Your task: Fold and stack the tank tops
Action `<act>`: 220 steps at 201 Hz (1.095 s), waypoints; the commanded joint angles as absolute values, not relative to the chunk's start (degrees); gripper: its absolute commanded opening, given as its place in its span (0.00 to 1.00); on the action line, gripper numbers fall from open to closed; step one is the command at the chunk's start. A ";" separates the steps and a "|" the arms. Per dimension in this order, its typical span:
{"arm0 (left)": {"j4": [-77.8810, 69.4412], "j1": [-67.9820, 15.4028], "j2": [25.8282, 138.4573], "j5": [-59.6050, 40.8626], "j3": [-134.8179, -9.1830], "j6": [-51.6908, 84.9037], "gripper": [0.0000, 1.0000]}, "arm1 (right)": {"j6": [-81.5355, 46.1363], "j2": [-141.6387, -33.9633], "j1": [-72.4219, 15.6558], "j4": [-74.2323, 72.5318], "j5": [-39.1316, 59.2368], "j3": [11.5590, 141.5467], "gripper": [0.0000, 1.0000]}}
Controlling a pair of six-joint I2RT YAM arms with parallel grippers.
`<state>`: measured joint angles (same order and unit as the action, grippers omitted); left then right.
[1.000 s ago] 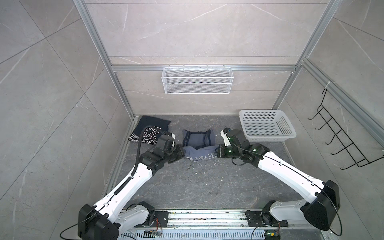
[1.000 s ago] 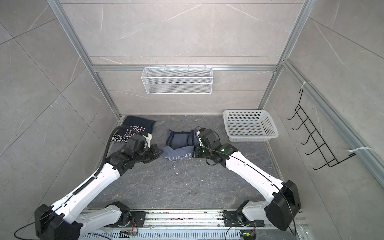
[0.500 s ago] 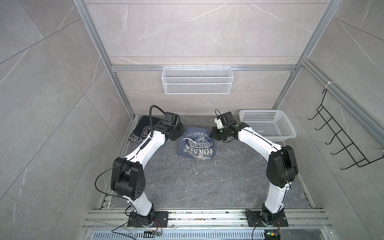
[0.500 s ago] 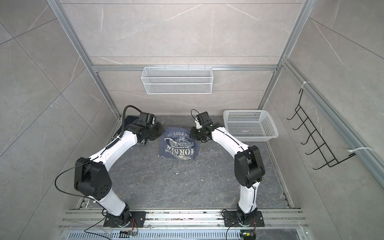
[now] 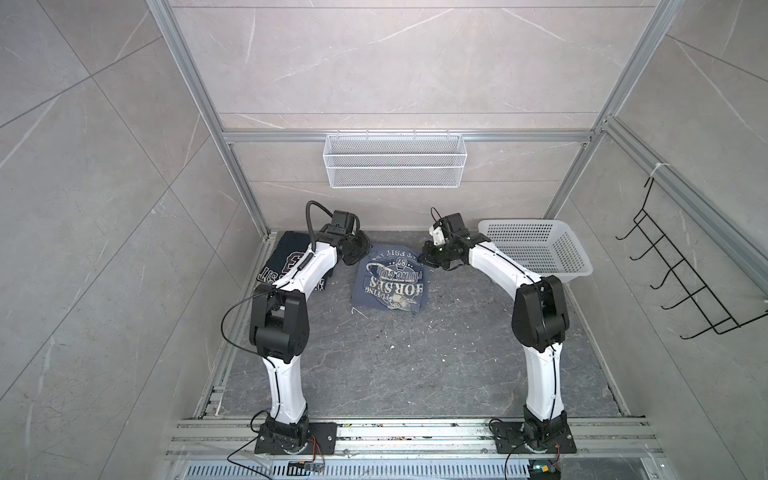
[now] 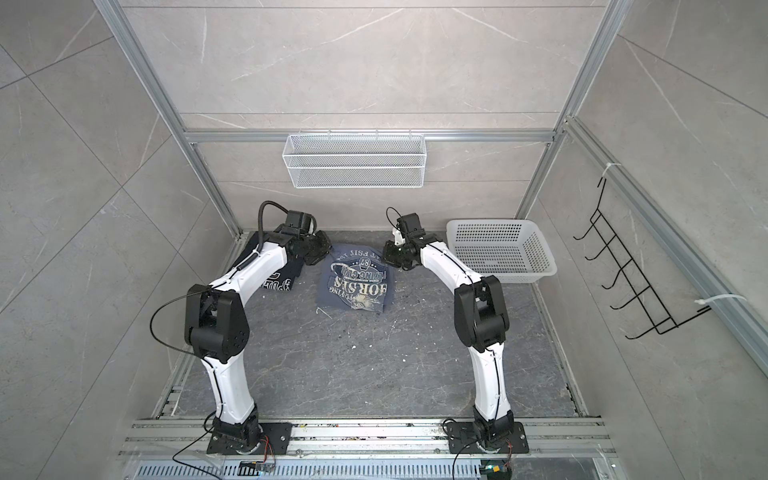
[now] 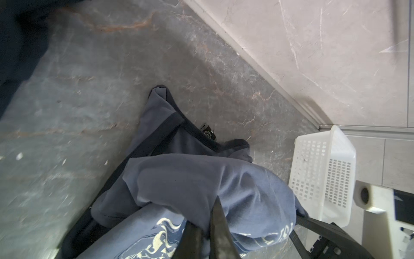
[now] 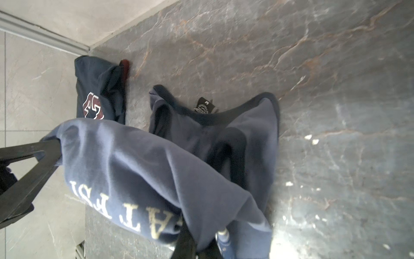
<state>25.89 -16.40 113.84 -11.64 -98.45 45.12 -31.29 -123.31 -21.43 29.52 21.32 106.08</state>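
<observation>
The slate-blue tank top (image 5: pixel 390 282) (image 6: pixel 357 282) lies at the back middle of the floor, its whitish graphic facing up. Both grippers hold its far edge. My left gripper (image 5: pixel 360 254) (image 7: pixel 205 215) is shut on a bunched fold of the cloth (image 7: pixel 201 179) at the far-left corner. My right gripper (image 5: pixel 428 257) (image 8: pixel 199 244) is shut on the far-right corner, and the lettered cloth (image 8: pixel 156 168) drapes over it. The neckline and straps lie on the floor beneath the lifted edge. The navy tank top (image 5: pixel 286 259) (image 8: pixel 98 94) lies folded at the back left, partly under my left arm.
A white perforated basket (image 5: pixel 577 272) (image 7: pixel 322 170) stands at the back right, close to my right forearm. A wire basket (image 5: pixel 395 166) hangs on the back wall. A black hook rack (image 5: pixel 685 282) is on the right wall. The back wall is close behind both grippers.
Over the last second both grippers carried the held edge of the slate-blue tank top toward the back wall, turning the graphic face up. Both grippers have kept moving toward the back wall over the last half second.
</observation>
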 commanded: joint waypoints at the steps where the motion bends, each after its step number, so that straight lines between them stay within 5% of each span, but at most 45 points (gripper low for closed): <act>1: 23.64 -15.82 117.28 -14.31 -103.47 42.76 0.01 | -31.42 -126.96 -20.36 29.72 21.79 110.82 0.00; 31: 21.01 -15.22 122.09 -15.87 -106.56 43.37 0.04 | -31.44 -131.86 -19.60 31.11 21.79 117.23 0.00; 44: 19.92 -14.90 124.83 -17.42 -108.88 43.87 0.14 | -31.64 -134.45 -19.34 32.01 21.12 120.15 0.05; 78: 24.30 -13.16 131.39 -21.21 -118.95 42.60 0.57 | -30.99 -140.56 -18.34 41.62 17.11 131.98 0.43; 116: 28.44 -12.78 126.50 -19.65 -117.54 33.76 0.80 | -26.48 -134.28 -18.41 42.39 13.79 126.94 0.66; 135: 28.36 -12.80 123.59 -19.01 -112.33 29.73 0.85 | -26.10 -128.28 -18.72 36.01 14.86 115.80 0.99; 180: 26.50 -12.66 122.52 -18.42 -103.09 25.69 0.88 | -27.09 -125.36 -20.03 29.56 15.63 103.56 0.99; 220: 24.52 -12.70 127.02 -17.20 -107.01 24.95 0.82 | -27.33 -128.32 -20.39 26.95 15.91 103.68 0.91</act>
